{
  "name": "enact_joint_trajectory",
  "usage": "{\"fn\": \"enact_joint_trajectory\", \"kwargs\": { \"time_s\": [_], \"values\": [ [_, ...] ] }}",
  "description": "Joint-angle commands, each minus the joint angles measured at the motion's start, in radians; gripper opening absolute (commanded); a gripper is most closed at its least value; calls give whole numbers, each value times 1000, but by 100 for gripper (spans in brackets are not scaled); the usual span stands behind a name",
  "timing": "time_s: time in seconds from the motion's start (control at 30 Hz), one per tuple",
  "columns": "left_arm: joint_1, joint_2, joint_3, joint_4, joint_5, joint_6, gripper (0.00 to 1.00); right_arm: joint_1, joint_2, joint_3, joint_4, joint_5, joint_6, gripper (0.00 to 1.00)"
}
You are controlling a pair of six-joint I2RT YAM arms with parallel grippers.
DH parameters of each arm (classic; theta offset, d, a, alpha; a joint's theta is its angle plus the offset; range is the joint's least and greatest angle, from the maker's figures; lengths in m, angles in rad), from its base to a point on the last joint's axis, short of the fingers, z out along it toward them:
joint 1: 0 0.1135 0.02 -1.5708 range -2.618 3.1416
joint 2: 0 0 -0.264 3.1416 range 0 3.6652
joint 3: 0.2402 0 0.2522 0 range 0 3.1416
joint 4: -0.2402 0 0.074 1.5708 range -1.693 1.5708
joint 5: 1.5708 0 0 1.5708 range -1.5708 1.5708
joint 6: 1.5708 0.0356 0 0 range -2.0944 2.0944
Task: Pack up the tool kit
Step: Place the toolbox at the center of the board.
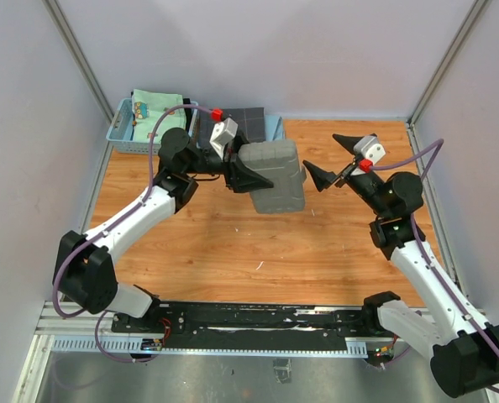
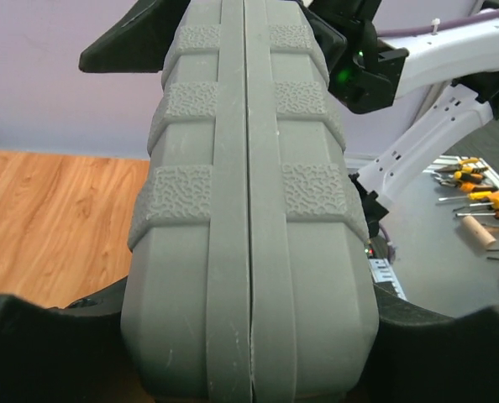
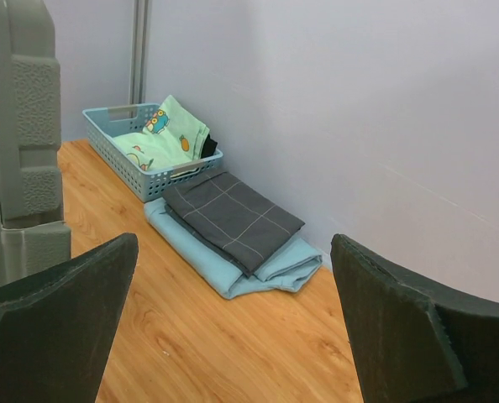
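The tool kit, a closed grey plastic case [image 1: 276, 174], is held up on edge above the wooden table, back centre. My left gripper [image 1: 258, 175] is shut on it from the left. In the left wrist view the case [image 2: 249, 210] fills the middle, seam toward the camera, with a black finger [image 2: 31, 336] pressed to each flat side. My right gripper [image 1: 333, 159] stands open just right of the case, apart from it. The right wrist view shows bare wood between its fingers [image 3: 56, 319] and the case's edge [image 3: 18, 151] at far left.
A light blue basket [image 1: 136, 126] with green cloth stands in the back left corner. Beside it a dark checked folded cloth [image 3: 233, 218] lies on a light blue one against the back wall. Orange-handled tools [image 2: 476, 189] lie on a metal surface beyond the table.
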Motion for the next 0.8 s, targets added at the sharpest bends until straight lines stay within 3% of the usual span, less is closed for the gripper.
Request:
{"fn": "enact_joint_trajectory", "kwargs": {
  "time_s": [0.0, 0.17, 0.33, 0.37, 0.63, 0.77],
  "values": [
    [2, -63, 5, 10, -9, 137, 0, 4, -11, -10, 24, -16, -18, 98],
    [-2, -94, -33, -239, -67, 508, 0, 5, -55, -7, -87, 102, -18, 98],
    [-13, -83, -56, -481, -167, 943, 0, 0, -24, 88, -359, 172, -18, 98],
    [-17, -81, -69, -502, -196, 1023, 0, 0, -8, 110, -398, 178, 193, 99],
    [-99, -79, -249, -419, -462, 1543, 0, -42, 174, 284, -719, 104, 409, 99],
    [-140, -71, -335, -359, -539, 1708, 0, -75, 274, 369, -849, 67, 488, 95]
  ]
}}
